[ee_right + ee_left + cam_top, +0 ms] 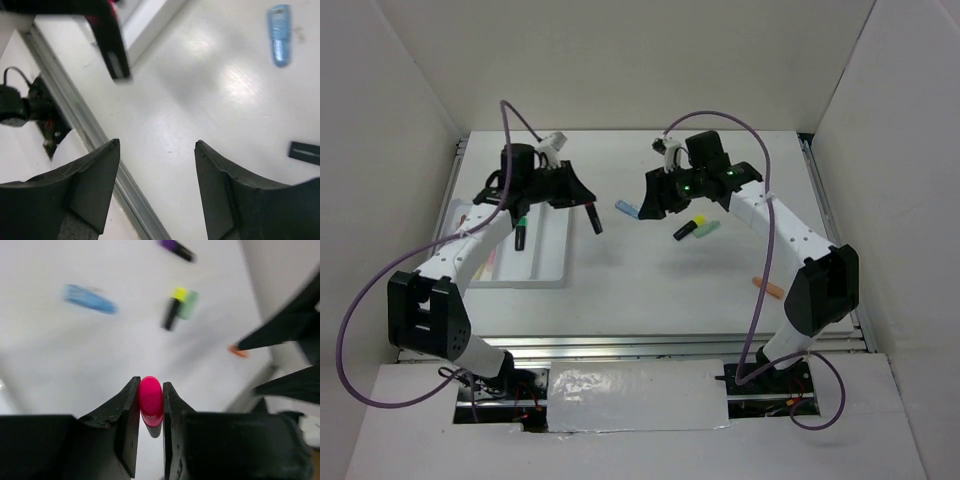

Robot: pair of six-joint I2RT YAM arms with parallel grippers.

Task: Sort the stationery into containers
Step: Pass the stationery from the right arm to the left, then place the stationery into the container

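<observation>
Sorting is partway: a few pieces already lie in the white tray (552,258), while a blue pen (626,208), a yellow-capped marker (688,229), a mint marker (709,228) touching it and an orange pen (767,287) lie loose on the table (650,290). The left gripper (150,386) is clamped on a pink marker (150,401), just right of the tray; the right gripper (156,144) hangs with jaws apart, empty

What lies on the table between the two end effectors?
A light blue pen lies between the left end effector and the right end effector, seen in the top view.
</observation>
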